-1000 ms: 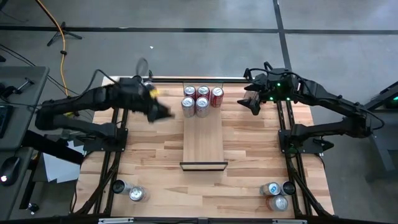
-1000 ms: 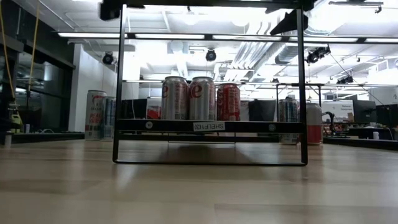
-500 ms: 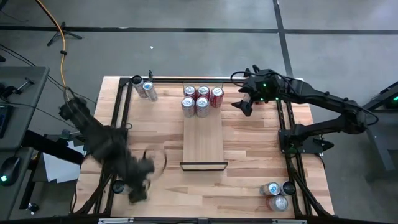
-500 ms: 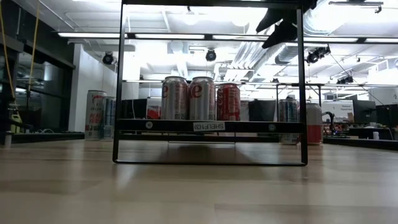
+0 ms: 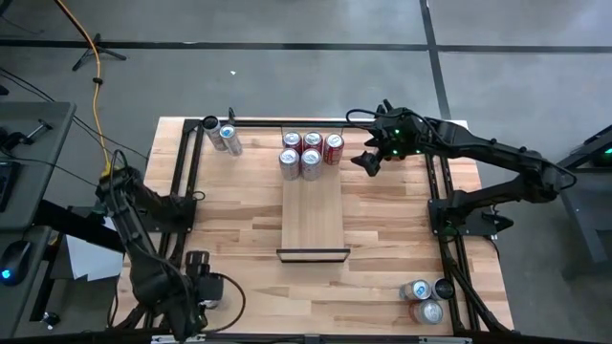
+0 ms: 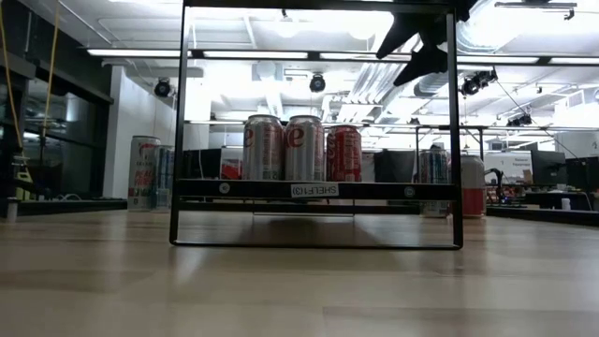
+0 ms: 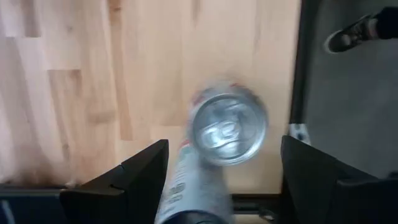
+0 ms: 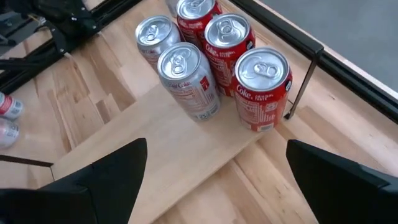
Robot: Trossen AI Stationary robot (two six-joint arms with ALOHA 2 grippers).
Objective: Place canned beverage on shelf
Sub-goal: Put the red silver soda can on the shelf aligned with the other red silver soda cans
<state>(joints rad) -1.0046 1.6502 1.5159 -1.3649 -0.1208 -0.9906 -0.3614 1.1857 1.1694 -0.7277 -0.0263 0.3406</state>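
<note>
The shelf (image 5: 313, 215), a long light-wood panel, lies mid-table with several red and silver cans (image 8: 186, 74) standing on its far end; in the low view they show as a row (image 6: 302, 148). My left gripper (image 5: 201, 287) hovers open at the table's near left corner, pointing down. Below it stands a silver can (image 7: 229, 127), seen from the top between the fingers with a gap on each side, and a second can's side (image 7: 180, 183) shows next to it. My right gripper (image 5: 367, 161) hangs open in the air just right of the shelf's cans.
Two cans (image 5: 222, 137) sit at the far left corner, and three more (image 5: 425, 298) at the near right corner. Black frame rails (image 5: 182, 182) run along both sides of the table. The shelf's near half (image 5: 313, 234) is bare wood.
My left gripper has swung from the far left of the table to the near left corner. It sank well down and tipped over to point straight down above the cans there. My right gripper has edged toward the cans on the shelf.
</note>
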